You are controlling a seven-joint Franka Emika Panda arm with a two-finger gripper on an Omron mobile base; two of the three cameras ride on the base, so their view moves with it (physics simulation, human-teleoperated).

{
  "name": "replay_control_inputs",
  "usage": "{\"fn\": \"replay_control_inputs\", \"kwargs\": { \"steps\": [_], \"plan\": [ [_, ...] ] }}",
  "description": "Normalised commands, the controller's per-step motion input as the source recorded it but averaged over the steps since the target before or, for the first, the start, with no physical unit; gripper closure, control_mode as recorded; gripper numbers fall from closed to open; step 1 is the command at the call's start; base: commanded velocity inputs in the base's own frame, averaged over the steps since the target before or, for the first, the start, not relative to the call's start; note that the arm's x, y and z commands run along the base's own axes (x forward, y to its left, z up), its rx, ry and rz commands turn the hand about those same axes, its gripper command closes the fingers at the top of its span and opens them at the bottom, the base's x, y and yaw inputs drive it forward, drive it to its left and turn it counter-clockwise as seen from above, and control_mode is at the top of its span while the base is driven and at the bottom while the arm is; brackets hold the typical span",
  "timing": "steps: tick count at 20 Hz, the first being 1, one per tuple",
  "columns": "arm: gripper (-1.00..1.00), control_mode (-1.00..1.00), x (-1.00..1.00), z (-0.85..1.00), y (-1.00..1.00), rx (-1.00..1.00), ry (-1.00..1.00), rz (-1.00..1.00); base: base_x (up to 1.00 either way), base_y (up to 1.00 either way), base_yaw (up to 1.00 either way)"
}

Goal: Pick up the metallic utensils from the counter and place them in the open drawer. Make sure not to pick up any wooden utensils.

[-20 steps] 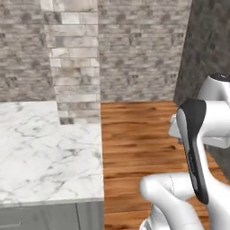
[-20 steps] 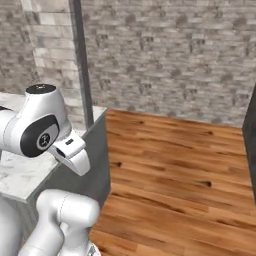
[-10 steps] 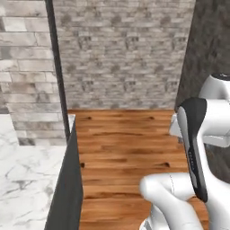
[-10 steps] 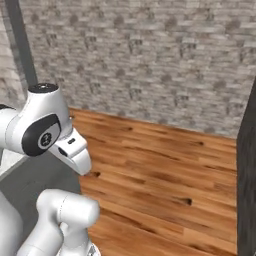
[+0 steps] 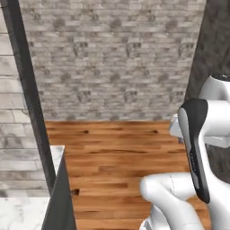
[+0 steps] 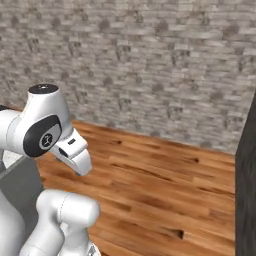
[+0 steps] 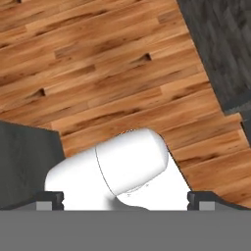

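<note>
A corner of the white marble counter shows at the lower left of the left base view, above a dark grey cabinet side. My gripper is open in the hand view, its two fingertips far apart at the bottom, nothing held between them. It looks down on wooden floor. The arm's white links stand folded close to the base. The metallic utensils, the wooden utensils and the drawer are out of view.
Brown plank floor runs ahead to a grey brick wall. A dark vertical edge stands at the left and a dark tall panel at the right. Dark grey surfaces border the floor in the hand view.
The whole picture has shifted: the base has driven forward, so the counter has slid off to the left and floor and brick wall have come in. The gripper stays open.
</note>
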Motion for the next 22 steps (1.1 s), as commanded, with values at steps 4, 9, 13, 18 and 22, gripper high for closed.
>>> {"fn": "replay_control_inputs", "kwargs": {
  "steps": [4, 9, 13, 18, 22],
  "plan": [
    [-1.00, 1.00, 0.00, 0.00, 0.00, 0.00, 0.00, 0.00, 1.00, -0.10, 0.09],
    [-1.00, 1.00, 0.00, 0.00, 0.00, 0.00, 0.00, 0.00, 1.00, -0.03, 0.39],
    [-1.00, 1.00, 0.00, 0.00, 0.00, 0.00, 0.00, 0.00, 1.00, -0.07, 0.51],
    [-1.00, 1.00, 0.00, 0.00, 0.00, 0.00, 0.00, 0.00, 1.00, -0.18, 0.58],
    [-1.00, 1.00, 0.00, 0.00, 0.00, 0.00, 0.00, 0.00, 1.00, -0.15, 0.60]
  ]
}}
